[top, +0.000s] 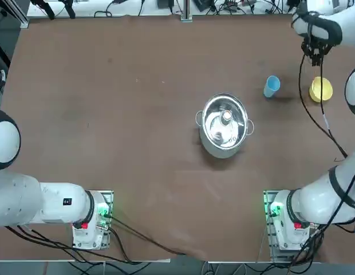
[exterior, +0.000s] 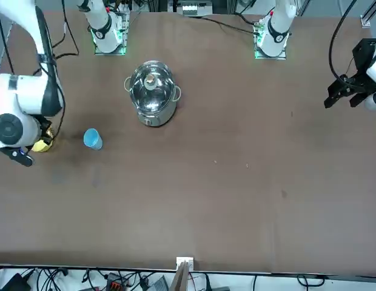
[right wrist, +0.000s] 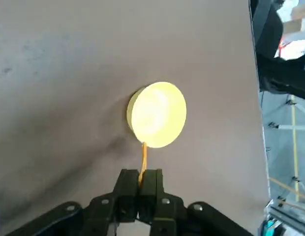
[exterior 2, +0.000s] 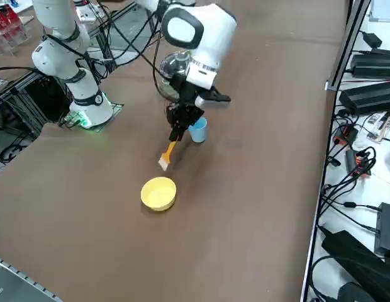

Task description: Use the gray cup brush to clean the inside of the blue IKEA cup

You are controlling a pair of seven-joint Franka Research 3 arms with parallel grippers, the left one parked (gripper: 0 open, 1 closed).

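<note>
**A:** Where is the right gripper [exterior 2: 177, 131], and what is in it?

**B:** It hangs above the table [exterior 2: 258, 189] at the far right, its fingers [right wrist: 127, 189] pinched tight on the orange handle of the gray cup brush [exterior 2: 167, 153]. The brush slants down from the jaws, pale head lowest, clear of the tabletop.

**A:** And the cup?

**B:** The blue IKEA cup [exterior 2: 197, 129] stands upright on the table just beside the gripper, toward the middle. In the side view the gripper partly overlaps it. In the overhead view the cup [top: 271, 86] is apart from everything else.

**A:** What else is close by?

**B:** A yellow bowl [exterior 2: 158, 192] sits open side up, to the right of the cup and near the table's right edge. The wrist camera looks down into it past the brush handle. A steel pot [top: 224, 124] with two side handles stands near the table's centre, well apart from the cup.

**A:** Any brand, label or lettering?

**B:** None can be read on the cup, brush, bowl or pot.
</note>
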